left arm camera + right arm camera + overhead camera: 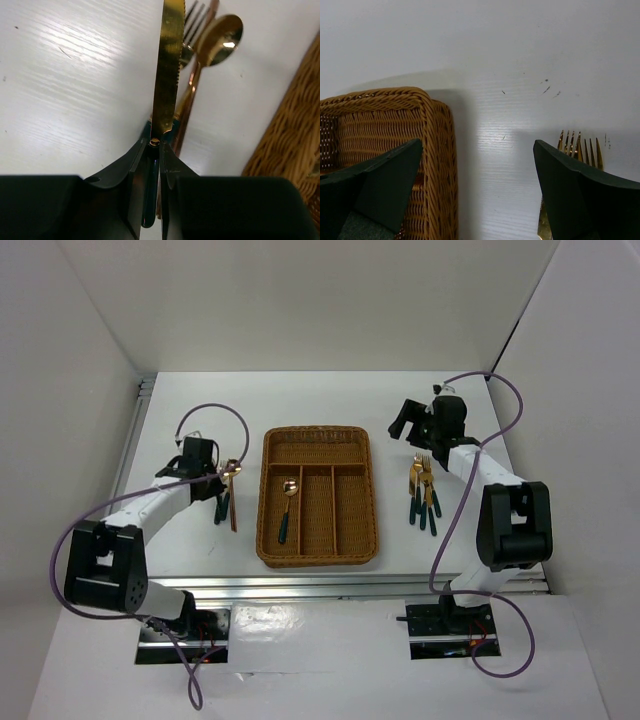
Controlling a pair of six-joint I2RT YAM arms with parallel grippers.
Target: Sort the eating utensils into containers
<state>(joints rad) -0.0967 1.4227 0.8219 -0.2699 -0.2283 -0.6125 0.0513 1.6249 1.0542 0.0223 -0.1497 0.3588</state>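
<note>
Left pincer (pixel 155 145) is clenched on the dark green handle of a knife (pixel 167 75), just where the handle meets the blade. The gold serrated blade sticks straight out ahead of the fingers. Under and just to the right of the blade lie a fork (pixel 192 25) and a spoon (pixel 220 35), their gold heads side by side. A thin copper-brown chopstick (pixel 233 512) lies along the same small heap. Whether the knife is off the bench (pixel 200 410) or resting on the heap cannot be told.

From above, the left pincer (pixel 218 483) sits at this heap, just left of the brown wicker tray (pixel 318 430) in the middle of the bench. The tray has one crosswise slot at its far end and three long slots running toward the near edge. One spoon (pixel 288 502) lies in the leftmost long slot, bowl toward the far end and green handle toward the near end.

Right pincer (pixel 420 422) is released, its fingers (pixel 385 185) spread wide and holding nothing. It hangs beyond the far right corner of the tray (pixel 432 150). Between its fingers the tray's wicker edge and bare bench show. Gold fork tines (pixel 577 145) peek out beside its right finger. They belong to a second heap of utensils (pixel 422 495) right of the tray, gold heads far and green handles near.
</note>
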